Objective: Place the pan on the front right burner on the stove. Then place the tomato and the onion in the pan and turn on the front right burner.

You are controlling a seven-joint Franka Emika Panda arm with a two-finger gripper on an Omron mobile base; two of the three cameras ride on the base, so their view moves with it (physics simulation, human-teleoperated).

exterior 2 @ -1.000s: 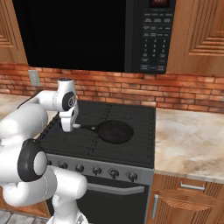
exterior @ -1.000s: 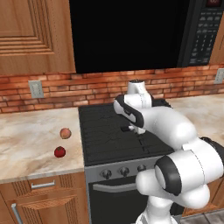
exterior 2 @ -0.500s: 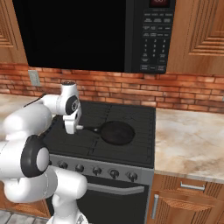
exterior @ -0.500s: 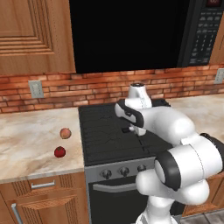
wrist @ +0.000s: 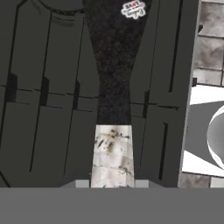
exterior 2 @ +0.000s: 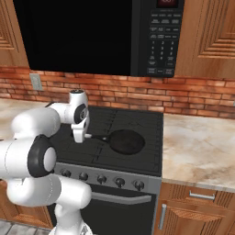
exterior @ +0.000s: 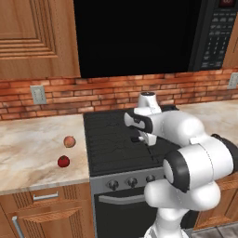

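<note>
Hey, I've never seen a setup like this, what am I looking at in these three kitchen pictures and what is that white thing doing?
The white thing is a robot arm in a computer-rendered kitchen. Two pictures come from cameras on its base, behind it to the left and to the right. The third looks along its gripper from a camera on the hand.

The arm reaches over the stove. Its gripper is shut on the long handle of the pan, a small black frying pan on its way to the front right burner. In the hand view you look down that handle, with its pale stretch nearest the fingers.

On the counter left of the stove lie the tomato and the onion, not yet in the pan.
</note>
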